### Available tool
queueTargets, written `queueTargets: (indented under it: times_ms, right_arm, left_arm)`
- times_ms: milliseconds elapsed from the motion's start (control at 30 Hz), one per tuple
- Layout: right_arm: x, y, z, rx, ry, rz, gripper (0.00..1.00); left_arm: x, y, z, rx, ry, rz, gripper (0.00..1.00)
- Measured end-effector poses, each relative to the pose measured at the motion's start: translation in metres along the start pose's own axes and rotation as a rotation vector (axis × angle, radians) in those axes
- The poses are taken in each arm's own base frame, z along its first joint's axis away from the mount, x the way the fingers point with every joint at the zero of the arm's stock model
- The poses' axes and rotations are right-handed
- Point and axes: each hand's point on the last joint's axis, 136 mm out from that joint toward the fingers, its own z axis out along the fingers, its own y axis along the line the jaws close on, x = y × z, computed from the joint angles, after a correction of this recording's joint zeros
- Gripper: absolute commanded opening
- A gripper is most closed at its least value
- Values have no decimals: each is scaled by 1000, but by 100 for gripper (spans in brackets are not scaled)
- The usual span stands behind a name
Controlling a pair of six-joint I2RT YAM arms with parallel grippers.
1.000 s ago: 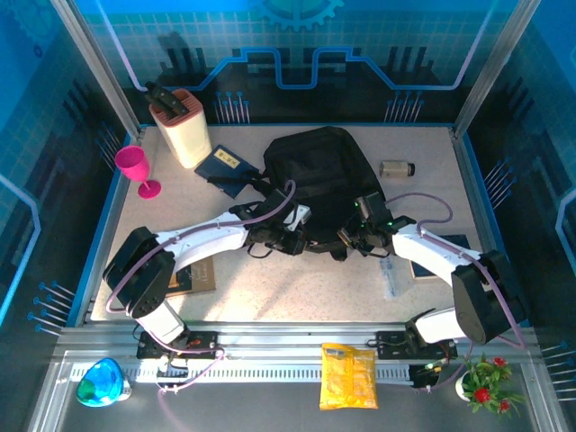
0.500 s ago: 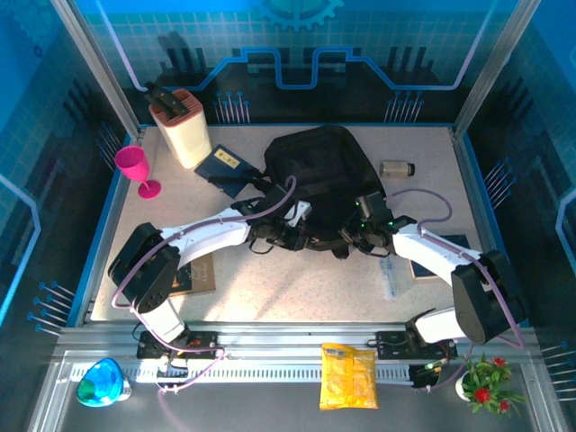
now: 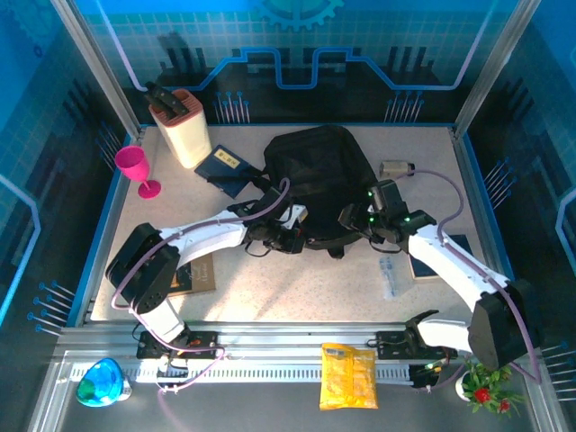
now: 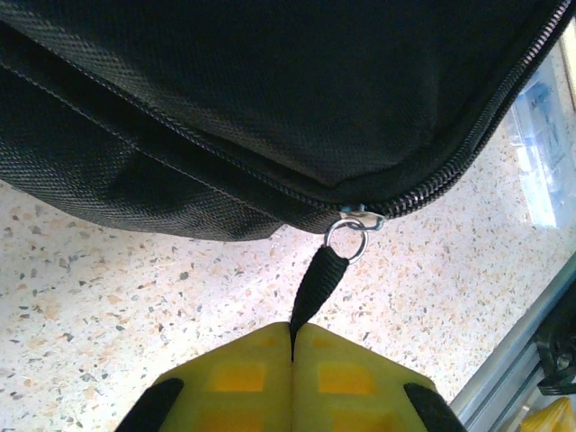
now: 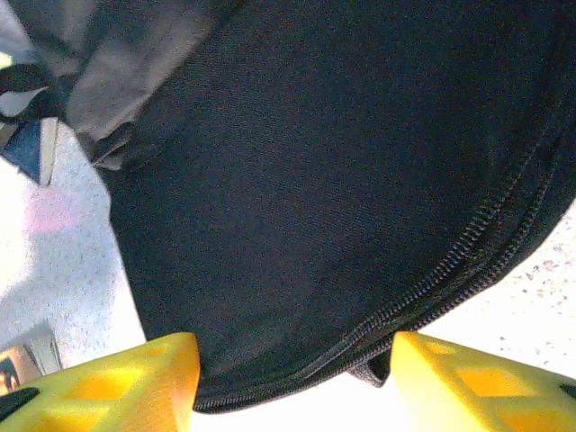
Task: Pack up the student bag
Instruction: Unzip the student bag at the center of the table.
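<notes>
The student bag (image 3: 317, 180), a large black backpack, lies at the middle back of the table. In the left wrist view its closed zipper (image 4: 432, 184) ends at a metal ring (image 4: 347, 239) carrying a black pull strap (image 4: 315, 281). My left gripper (image 4: 292, 331) is shut on that strap, just off the bag's near edge (image 3: 286, 236). My right gripper (image 3: 353, 216) is at the bag's near right edge. It is open, and its yellow fingertips (image 5: 135, 371) straddle the bag's zippered rim (image 5: 360, 333) without pinching it.
A knife block (image 3: 183, 126), pink goblet (image 3: 135, 168) and dark blue notebook (image 3: 223, 168) stand at the back left. A small cylinder (image 3: 396, 168) lies right of the bag. A clear packet (image 3: 389, 276) and a book (image 3: 441, 256) sit under the right arm. A brown book (image 3: 193, 277) lies left.
My right arm has risen a little, and its gripper has opened, staying at the bag's near right edge. The left gripper has barely shifted and still holds the pull strap.
</notes>
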Motion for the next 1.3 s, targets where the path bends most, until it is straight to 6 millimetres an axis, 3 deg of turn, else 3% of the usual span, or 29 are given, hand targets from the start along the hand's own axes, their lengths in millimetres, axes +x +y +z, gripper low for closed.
queueTargets:
  times_ms: [133,233,400,567,800,1133,1300]
  right_arm:
    - [0,24,-6,-29,35,-124,59]
    - [0,46,2,-69,82,-228,58]
    - [7,70,43,-116,214,-375,60]
    - [33,93,86,-174,359,-484,65]
    - [63,115,114,-254,474,-564,64]
    - [70,104,132,-204,509,-580,20]
    - [61,106,128,-216,456,-542,8]
  left_arm:
    - [0,-2,-4,16,-26,-14,0]
    - [7,1,-5,17,-38,-36,0]
    - [18,8,-12,1,-64,-78,0]
    - [24,16,-18,-15,-107,-122,0]
    - [31,24,-24,-37,-141,-173,0]
    - [27,22,-35,-37,-185,-185,0]
    - [27,20,-42,-39,-198,-181,0]
